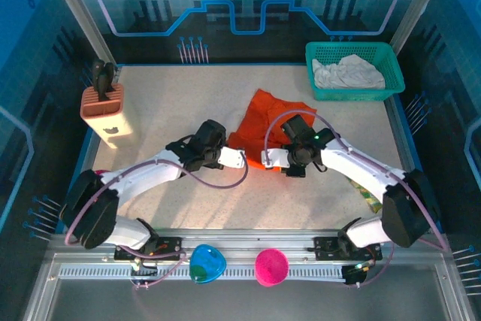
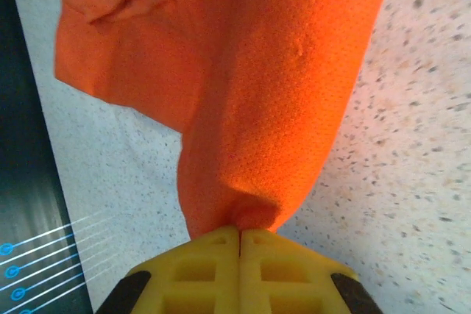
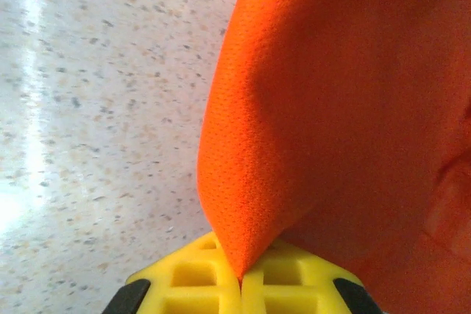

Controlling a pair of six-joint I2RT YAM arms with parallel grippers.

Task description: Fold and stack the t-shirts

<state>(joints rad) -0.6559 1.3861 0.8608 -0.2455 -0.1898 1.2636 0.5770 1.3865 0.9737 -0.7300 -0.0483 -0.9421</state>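
The orange t-shirt [image 1: 264, 119] is lying crumpled at the centre of the top view on the speckled table [image 1: 173, 103], with its lower edge sitting between the two arms. The left gripper [image 1: 240, 158] is meeting that edge from the lower left. In its wrist view its yellow jaws are pressing together at the bottom centre, pinching a fold of orange cloth that is filling the frame above them. The right gripper [image 1: 264, 159] is meeting the same edge from the right, just beside the left one. Its jaws are likewise pinching a pointed fold of the shirt. The off-white t-shirt [image 1: 347, 73] is lying bunched inside the teal basket [image 1: 319, 92] at the upper right, well apart.
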